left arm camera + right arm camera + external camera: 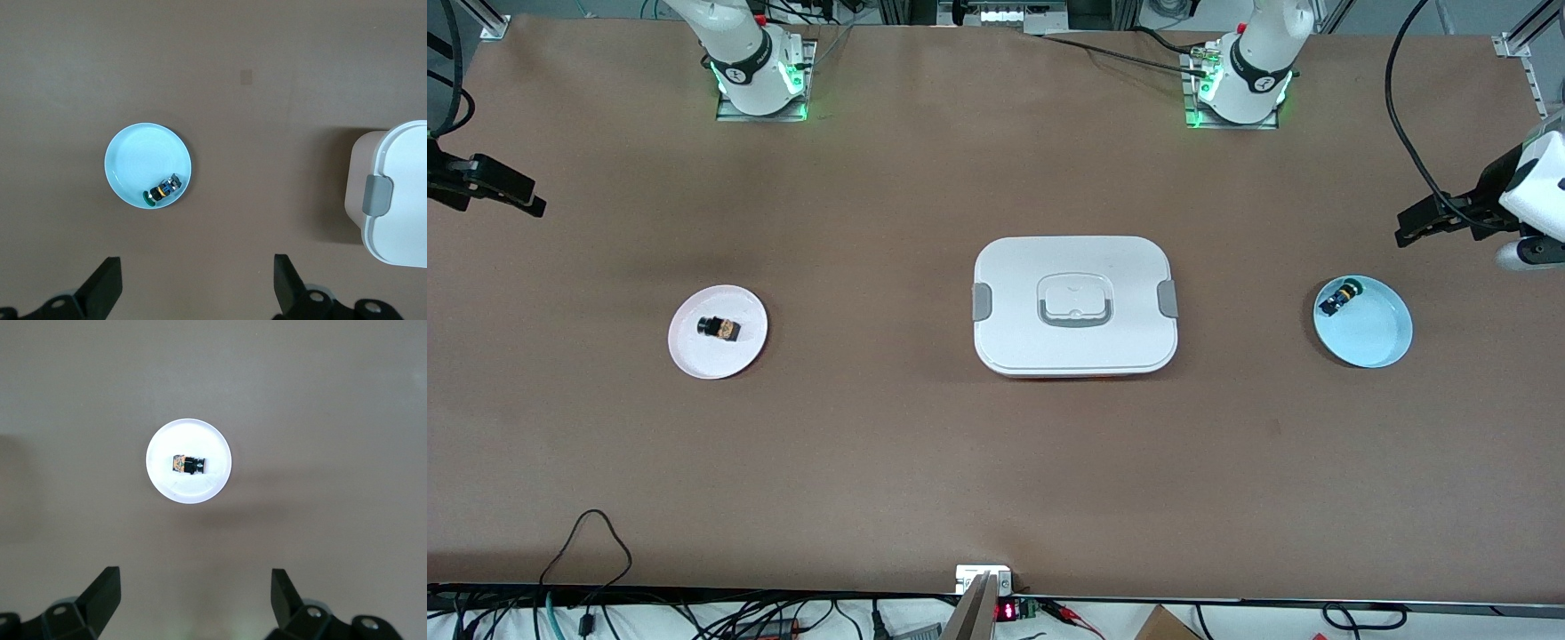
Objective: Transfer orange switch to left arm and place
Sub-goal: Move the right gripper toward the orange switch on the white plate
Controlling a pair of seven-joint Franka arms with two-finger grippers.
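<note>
The orange switch [719,328] lies on its side on a small pale pink plate [694,351] toward the right arm's end of the table. It also shows in the right wrist view [189,464] on that plate [189,490]. My right gripper [503,191] hangs open and empty high over bare table beside that plate; its fingers [100,593] frame bare table. The white box [1014,276] sits shut in the middle of the table, and its end shows in the left wrist view [400,213]. My left gripper [1432,222] hangs open and empty over the left arm's end; its fingers [285,280] are wide apart.
A light blue plate [1374,342] toward the left arm's end holds a blue-and-black switch [1340,296] with a green and yellow cap. Both show in the left wrist view, the plate [140,157] and the switch [163,190]. Cables run along the table's near edge.
</note>
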